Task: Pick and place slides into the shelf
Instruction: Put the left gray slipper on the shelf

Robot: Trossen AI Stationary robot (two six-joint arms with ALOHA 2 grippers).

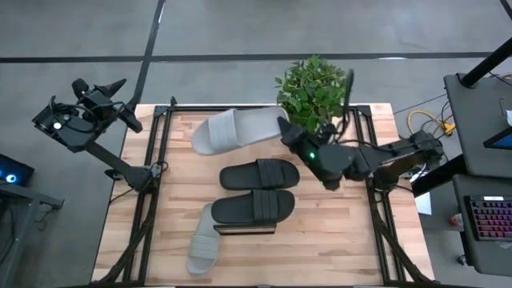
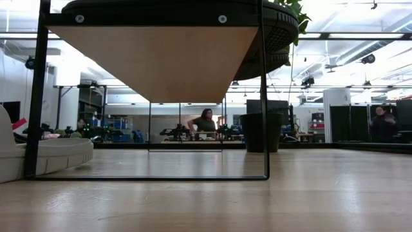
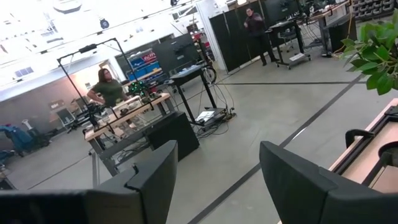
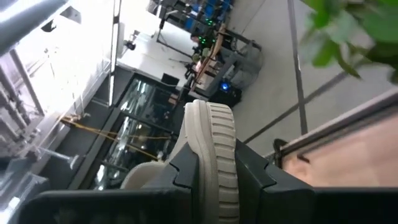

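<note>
My right gripper (image 1: 286,130) reaches in from the table's right and is shut on a pale grey slide (image 1: 232,130) over the far part of the table. Two black slides (image 1: 258,174) (image 1: 252,206) lie side by side on the shelf's plank top (image 2: 154,58). The shelf's near end shows as a dark edge (image 1: 244,230). The second pale grey slide (image 1: 204,244) lies sole down on the table beside the shelf's near end and also shows in the low view (image 2: 38,158). My left gripper (image 1: 118,86) waits open, off the table's far left corner. My right gripper pinches the pale grey slide's heel end (image 4: 214,134) between its two fingers (image 4: 258,177), one on each face of the ribbed sole edge. The fingers come level from the table's right, along the slide's length. The slide stretches toward the table's left, strap up; it looks lifted clear.
A potted green plant (image 1: 312,84) stands at the table's far edge just behind my right gripper. Dark frame rails (image 1: 156,168) run along the table's left and right sides. Bare tabletop (image 1: 336,240) lies to the right of the shelf. People stand in the room beyond.
</note>
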